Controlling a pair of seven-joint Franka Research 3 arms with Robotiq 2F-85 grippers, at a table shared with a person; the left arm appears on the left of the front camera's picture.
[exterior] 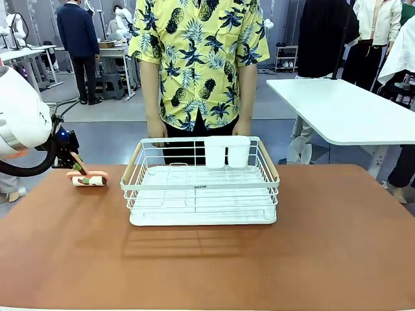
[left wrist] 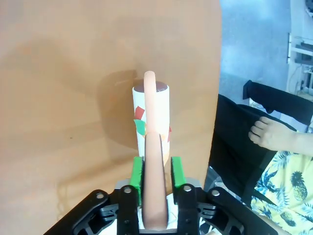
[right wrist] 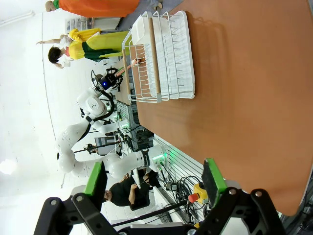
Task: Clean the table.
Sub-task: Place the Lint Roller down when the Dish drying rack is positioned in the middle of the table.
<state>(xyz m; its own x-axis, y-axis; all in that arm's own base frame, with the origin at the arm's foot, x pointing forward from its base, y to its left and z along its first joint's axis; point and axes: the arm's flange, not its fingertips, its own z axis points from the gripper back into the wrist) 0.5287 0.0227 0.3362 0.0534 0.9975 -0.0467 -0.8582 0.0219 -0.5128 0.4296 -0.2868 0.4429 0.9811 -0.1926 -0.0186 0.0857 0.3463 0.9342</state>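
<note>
A lint roller point(exterior: 89, 179) with a peach handle and a white roll with red and green marks lies on the reddish-brown table point(exterior: 207, 265) at its far left. My left gripper point(exterior: 69, 155) is at the handle's upper end. In the left wrist view the handle point(left wrist: 154, 161) runs between the green pads point(left wrist: 137, 171), and a narrow gap shows on one side, so the left gripper point(left wrist: 156, 172) stands slightly open around it. The roll point(left wrist: 151, 115) rests on the table point(left wrist: 73, 73). My right gripper point(right wrist: 154, 178) hangs open over the table point(right wrist: 244, 98) with nothing between its fingers.
A white wire dish rack point(exterior: 201, 194) with wooden handles stands mid-table, with two white cups point(exterior: 227, 152) at its back; it also appears in the right wrist view point(right wrist: 166, 54). A person in a yellow pineapple shirt point(exterior: 198, 58) stands behind it. A white table point(exterior: 350, 110) is at the far right.
</note>
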